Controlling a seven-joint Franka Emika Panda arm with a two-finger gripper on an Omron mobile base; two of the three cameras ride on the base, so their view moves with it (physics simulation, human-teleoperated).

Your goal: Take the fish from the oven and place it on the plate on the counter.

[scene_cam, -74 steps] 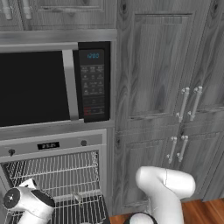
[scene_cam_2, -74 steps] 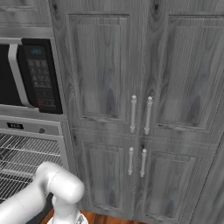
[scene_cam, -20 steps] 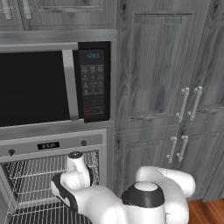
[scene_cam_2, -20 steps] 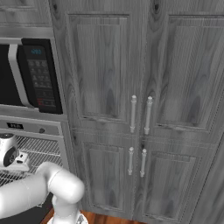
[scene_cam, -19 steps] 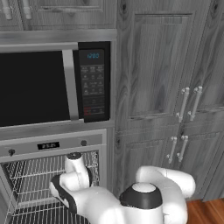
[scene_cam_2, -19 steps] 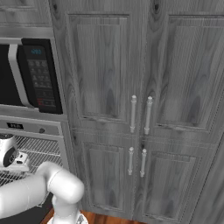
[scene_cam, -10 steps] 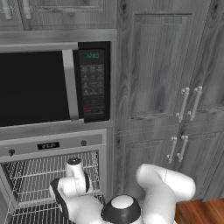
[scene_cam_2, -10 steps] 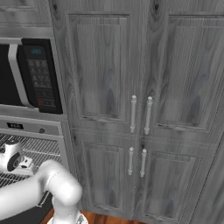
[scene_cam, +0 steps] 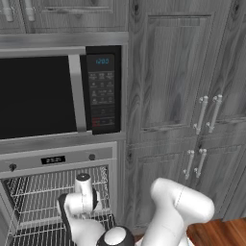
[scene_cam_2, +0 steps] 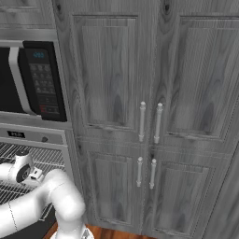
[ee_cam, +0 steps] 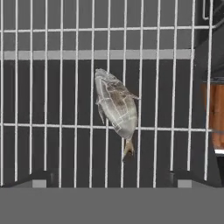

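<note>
Fish: the small, slim grey-silver fish [ee_cam: 116, 109] lay on the wire rack [ee_cam: 61, 87] inside the oven, on the middle bars and well clear of the rack's side edges. Seen from the hand, its broad body pointed up and slightly left and its thin tail pointed down towards the gripper.

Rack: thin pale metal wires ran lengthwise under the fish, with one cross wire passing beneath its tail end and a second nearer the far edge of the rack.

Oven: the built-in steel-framed oven [scene_cam: 57, 161] stood open below the black-doored microwave with keypad [scene_cam: 102, 89], its racks exposed in both base views.

Gripper: the two-finger gripper [ee_cam: 109, 178] hovered above the fish, its two dark finger tips [ee_cam: 37, 178] spread wide, one to either side of the tail line. It held nothing and touched neither fish nor rack.

Arm: the white arm with dark joints [scene_cam: 180, 206] reached from the base into the oven mouth, with the wrist [scene_cam_2: 21, 170] bent down over the rack.

Surroundings: tall grey wood-grain cabinet doors with paired metal bar handles [scene_cam_2: 149, 122] stood to the right of the oven.

Step in hand: by my reading, the approach to the pick; the fish had not yet been grasped.

Next move: it likely called for lowering the hand until the fingers straddled the body, centring on the thick part, not the tail, and closing without snagging a wire.
</note>
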